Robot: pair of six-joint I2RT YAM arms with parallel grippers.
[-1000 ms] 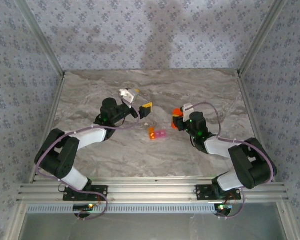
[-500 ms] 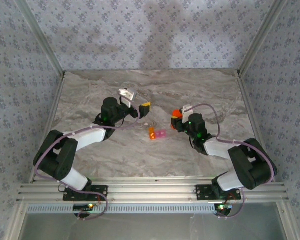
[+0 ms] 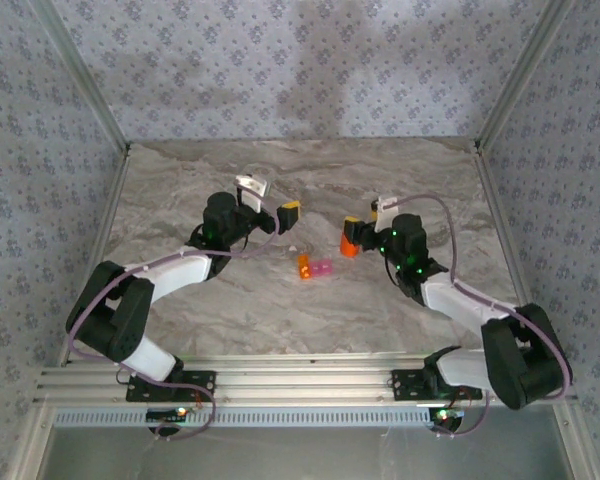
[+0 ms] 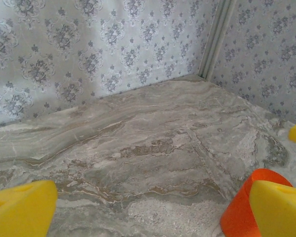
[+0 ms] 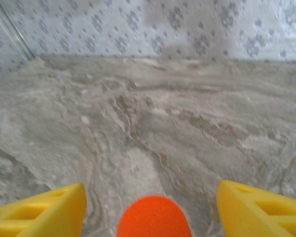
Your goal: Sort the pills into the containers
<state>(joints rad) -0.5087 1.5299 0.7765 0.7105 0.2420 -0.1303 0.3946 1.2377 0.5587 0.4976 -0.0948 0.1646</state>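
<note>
Here the containers (image 3: 315,269) lie between the left fingers (image 4: 19,207) and right fingers (image 5: 39,212), both pairs apart.

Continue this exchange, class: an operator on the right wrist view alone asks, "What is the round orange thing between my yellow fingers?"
Observer: An orange bottle, standing upright; you see its top.
Operator: Where are the containers?
Observer: The joined orange and pink containers lie left of the bottle, nearer the arm bases.
Operator: And the other arm?
Observer: The left fingers stand wide open, nothing between them.
</note>
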